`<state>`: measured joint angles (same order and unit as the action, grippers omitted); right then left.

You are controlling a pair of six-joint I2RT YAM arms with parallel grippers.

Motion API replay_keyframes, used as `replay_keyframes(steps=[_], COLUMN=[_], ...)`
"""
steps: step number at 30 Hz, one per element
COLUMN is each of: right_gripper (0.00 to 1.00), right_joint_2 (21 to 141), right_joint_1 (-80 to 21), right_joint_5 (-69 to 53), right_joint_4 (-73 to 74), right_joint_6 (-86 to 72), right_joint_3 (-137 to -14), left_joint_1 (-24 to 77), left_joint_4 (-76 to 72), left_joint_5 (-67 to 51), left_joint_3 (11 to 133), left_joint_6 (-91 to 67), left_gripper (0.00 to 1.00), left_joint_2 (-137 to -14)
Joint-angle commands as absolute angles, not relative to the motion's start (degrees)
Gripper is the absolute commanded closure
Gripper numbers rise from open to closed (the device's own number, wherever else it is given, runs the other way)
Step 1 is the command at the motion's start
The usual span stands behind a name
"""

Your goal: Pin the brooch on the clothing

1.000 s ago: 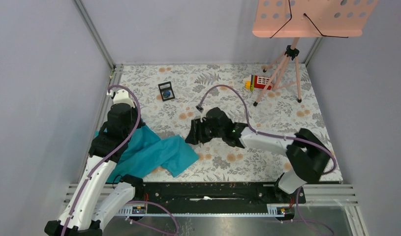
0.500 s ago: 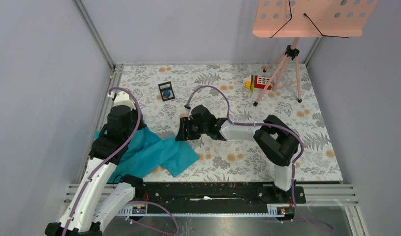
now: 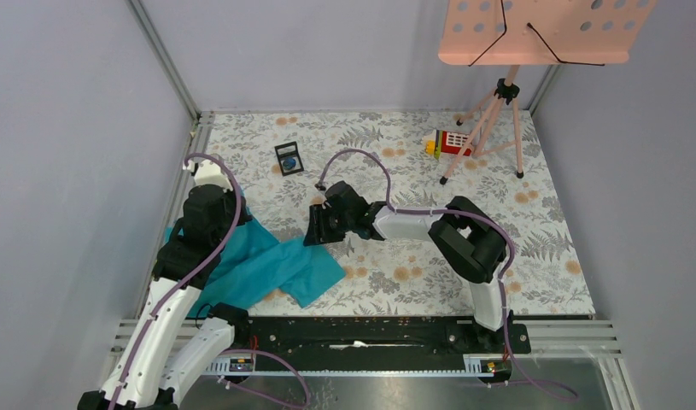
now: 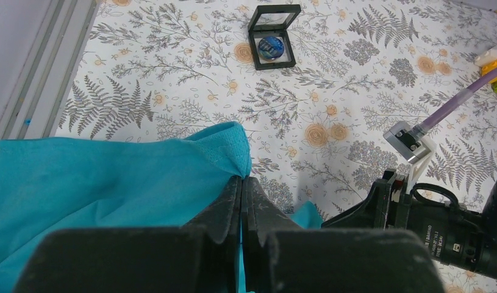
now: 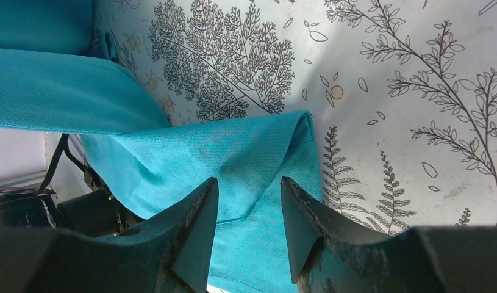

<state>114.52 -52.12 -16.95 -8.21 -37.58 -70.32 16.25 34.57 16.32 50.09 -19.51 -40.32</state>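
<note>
The teal T-shirt [image 3: 267,265] lies crumpled at the near left of the table. My left gripper [image 3: 227,229] is shut on a raised fold of it, and the left wrist view shows the cloth [image 4: 111,183] pinched between the closed fingertips [image 4: 241,178]. My right gripper [image 3: 314,231] is open and empty, low over the shirt's right edge [image 5: 233,152], its fingers [image 5: 247,183] straddling the cloth. The brooch [image 3: 289,161], a small dark-blue disc, sits in a black square frame [image 4: 273,30] further back; the left wrist view also shows the brooch [image 4: 271,44].
A pink music stand [image 3: 532,30] on a tripod [image 3: 498,102] stands at the back right, with a red and yellow toy [image 3: 451,141] beside its legs. Enclosure walls close in the floral table [image 3: 412,273]. A black rail [image 3: 370,329] runs along the near edge.
My right arm has swung left, bringing its open gripper to the shirt's right edge. My left gripper has stayed shut on the cloth, barely moving.
</note>
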Motion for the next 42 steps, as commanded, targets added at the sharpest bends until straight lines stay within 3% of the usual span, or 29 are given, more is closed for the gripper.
replay_keyframes(steps=[1, 11, 17, 18, 19, 21, 28, 33, 37, 42], right_gripper=[0.50, 0.52, 0.74, 0.79, 0.95, 1.00, 1.00, 1.00, 1.00, 1.00], right_joint_2=[115.79, 117.87, 115.50, 114.92, 114.38, 112.34, 88.23, 65.86, 52.95, 42.17], right_joint_1=[-52.29, -52.13, -51.19, -50.97, -50.72, -49.44, -41.80, -41.57, -41.56, -41.50], right_joint_5=[-16.72, -21.65, -25.19, -25.45, -24.93, -22.69, -14.80, 2.30, 8.75, 13.29], right_joint_4=[-8.11, -10.77, -17.38, -18.03, -17.32, -14.21, -2.43, 15.93, 19.46, 21.38], right_joint_6=[-37.02, -37.04, -37.29, -37.16, -36.48, -34.25, -22.89, -10.23, -6.72, -6.69], right_joint_3=[-71.51, -73.89, -72.68, -72.59, -72.89, -73.01, -66.40, -72.94, -77.39, -76.02], left_joint_1=[16.00, 15.94, 15.92, 15.99, 15.95, 15.87, 15.60, 15.56, 15.56, 15.56], left_joint_4=[31.11, 31.07, 31.11, 31.20, 31.22, 30.80, 31.00, 35.43, 39.39, 40.22], left_joint_5=[17.40, 17.57, 17.81, 18.41, 19.47, 22.56, 26.44, 23.61, 24.45, 23.63], left_joint_3=[49.92, 49.75, 49.71, 49.74, 49.70, 49.19, 53.79, 69.07, 83.67, 87.68], left_joint_6=[-19.93, -20.13, -20.13, -20.24, -20.48, -21.26, -22.93, -24.41, -23.76, -23.60], left_gripper=[1.00, 1.00, 1.00, 1.00, 1.00, 1.00, 1.00, 1.00, 1.00, 1.00], left_joint_2=[-39.64, -39.73, -39.79, -39.77, -39.48, -38.56, -37.78, -40.74, -43.01, -40.85])
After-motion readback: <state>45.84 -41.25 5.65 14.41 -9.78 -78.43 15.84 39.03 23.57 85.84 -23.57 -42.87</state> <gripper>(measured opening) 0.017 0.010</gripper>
